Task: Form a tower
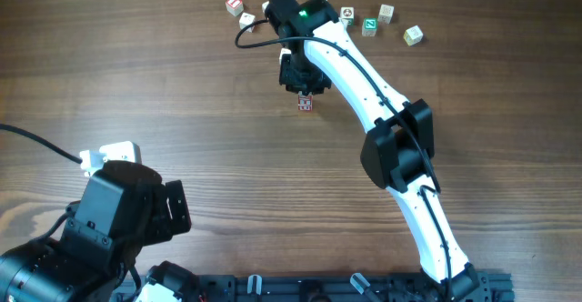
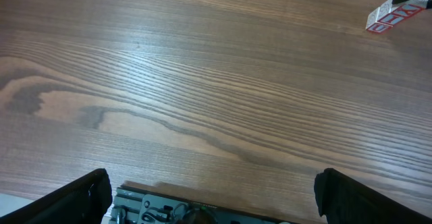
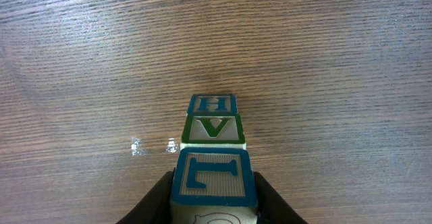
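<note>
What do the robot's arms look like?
The right arm is long white tubes joined by chunky black joints, with a small green light and a looping black cable near its wrist. The left arm looks mostly black and boxy, with a white part at its end and a thin black cable. Both end in black fingers.

The tower [image 3: 212, 150] shows blue-framed H, green-framed V and blue-framed L faces; the table [image 3: 81, 48] is brown streaked woodgrain.
</note>
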You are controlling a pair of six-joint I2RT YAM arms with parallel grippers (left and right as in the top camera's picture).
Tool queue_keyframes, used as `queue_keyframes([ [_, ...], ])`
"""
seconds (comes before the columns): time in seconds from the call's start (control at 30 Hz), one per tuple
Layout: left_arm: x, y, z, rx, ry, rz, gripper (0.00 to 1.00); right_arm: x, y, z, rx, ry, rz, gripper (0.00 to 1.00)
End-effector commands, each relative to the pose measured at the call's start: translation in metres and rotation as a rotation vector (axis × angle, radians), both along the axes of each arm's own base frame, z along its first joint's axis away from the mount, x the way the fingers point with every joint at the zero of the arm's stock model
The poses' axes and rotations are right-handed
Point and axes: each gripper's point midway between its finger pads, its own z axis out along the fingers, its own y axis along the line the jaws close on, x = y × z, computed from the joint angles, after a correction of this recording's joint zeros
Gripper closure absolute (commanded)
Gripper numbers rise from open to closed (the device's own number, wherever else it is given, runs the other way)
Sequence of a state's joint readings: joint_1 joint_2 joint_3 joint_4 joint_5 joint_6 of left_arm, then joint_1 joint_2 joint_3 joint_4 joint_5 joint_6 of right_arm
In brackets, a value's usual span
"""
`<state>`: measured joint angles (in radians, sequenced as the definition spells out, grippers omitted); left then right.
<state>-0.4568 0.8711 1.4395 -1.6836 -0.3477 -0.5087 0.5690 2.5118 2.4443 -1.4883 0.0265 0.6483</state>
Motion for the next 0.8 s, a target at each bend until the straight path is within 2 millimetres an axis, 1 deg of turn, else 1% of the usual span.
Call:
queue_keyframes([
  [0.0, 0.0003, 0.0035, 0.0013, 0.020, -0.007, 0.000, 0.00, 0.0001, 0.0028, 0.0133, 0.014, -0.026, 0.025, 0.73],
  [0.1, 0.0003, 0.0035, 0.0013, 0.020, -0.007, -0.001, 0.00, 0.0001, 0.0037, 0.0133, 0.018, -0.026, 0.026, 0.69],
  [0.2, 0.0003, 0.0035, 0.0013, 0.020, -0.007, 0.000, 0.00, -0.0002, 0.0035, 0.0133, 0.017, -0.025, 0.026, 0.69],
  [0.37, 0.0003, 0.0035, 0.0013, 0.020, -0.007, 0.000, 0.00, -0.0001, 0.0036, 0.0133, 0.017, -0.025, 0.032, 0.70],
  [0.47, 0.0003, 0.0035, 0.0013, 0.020, -0.007, 0.000, 0.00, -0.0002, 0.0037, 0.0133, 0.018, -0.025, 0.045, 0.73],
  [0.67, 0.0003, 0.0035, 0.0013, 0.020, -0.007, 0.000, 0.00, -0.0004, 0.0041, 0.0132, 0.019, -0.023, 0.057, 0.74],
  [0.77, 0.0003, 0.0035, 0.0013, 0.020, -0.007, 0.000, 0.00, -0.0005, 0.0041, 0.0157, 0.022, -0.027, 0.056, 0.76],
])
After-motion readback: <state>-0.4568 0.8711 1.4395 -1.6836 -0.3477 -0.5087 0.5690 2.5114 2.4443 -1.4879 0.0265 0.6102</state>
